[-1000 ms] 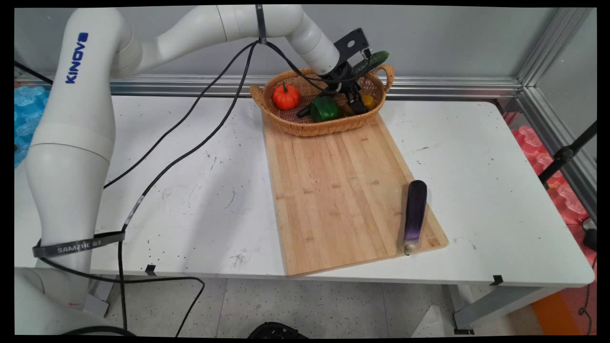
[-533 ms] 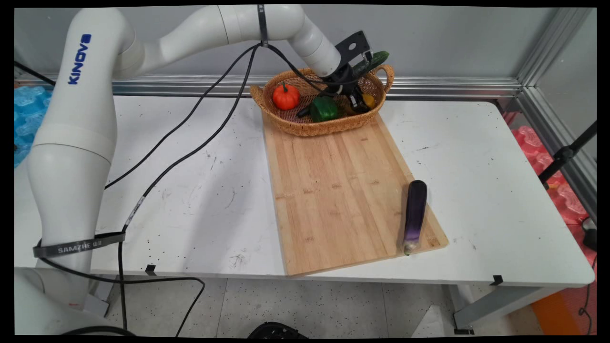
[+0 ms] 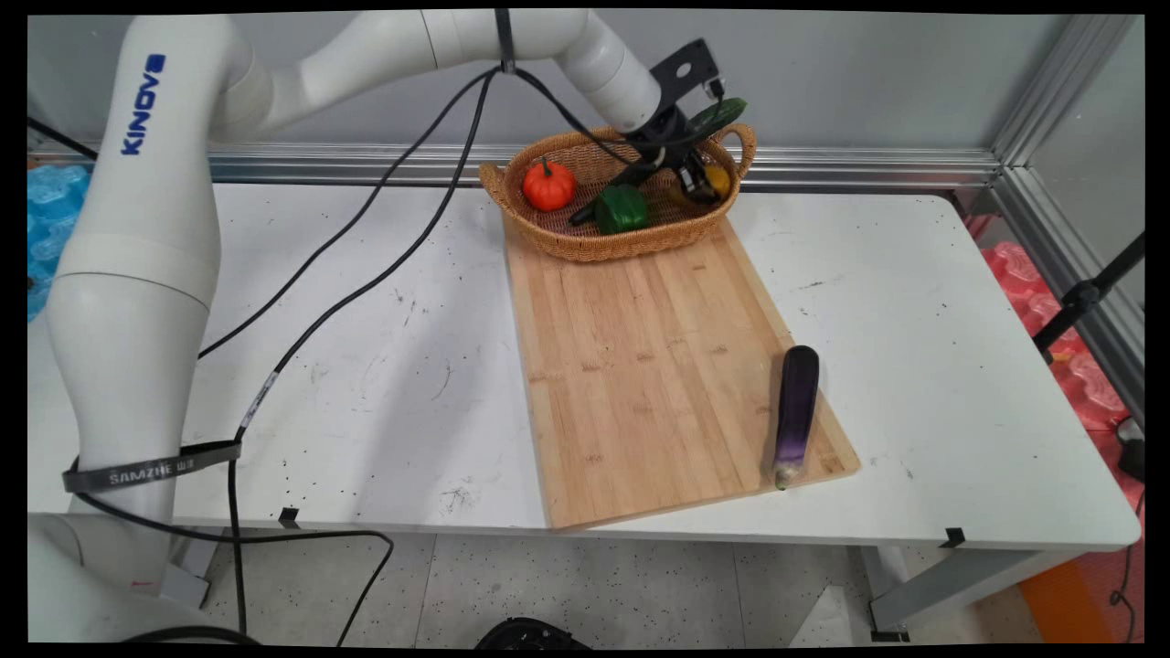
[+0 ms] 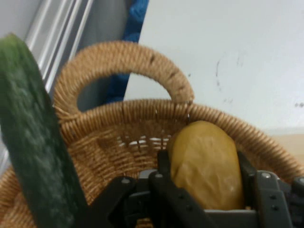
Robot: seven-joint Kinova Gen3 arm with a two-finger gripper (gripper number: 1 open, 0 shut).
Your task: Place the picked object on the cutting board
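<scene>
Since a second ago the gripper (image 4: 204, 190) has shut inside the basket (image 3: 548, 233), its jaws clamped on a yellow potato (image 4: 205, 164) still low in the basket. An eggplant (image 3: 795, 413) lies on the board (image 3: 640, 366) at 4 o'clock, long axis near to far. Open board lies between it and the basket. A pumpkin (image 3: 548, 185) and pepper (image 3: 622, 208) sit at 9 o'clock of the gripper. A cucumber (image 4: 33, 142) leans on the far rim.

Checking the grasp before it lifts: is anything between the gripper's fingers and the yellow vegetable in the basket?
Nothing visible: the gripper is shut on the yellow vegetable inside the basket; the cucumber leans apart.
</scene>
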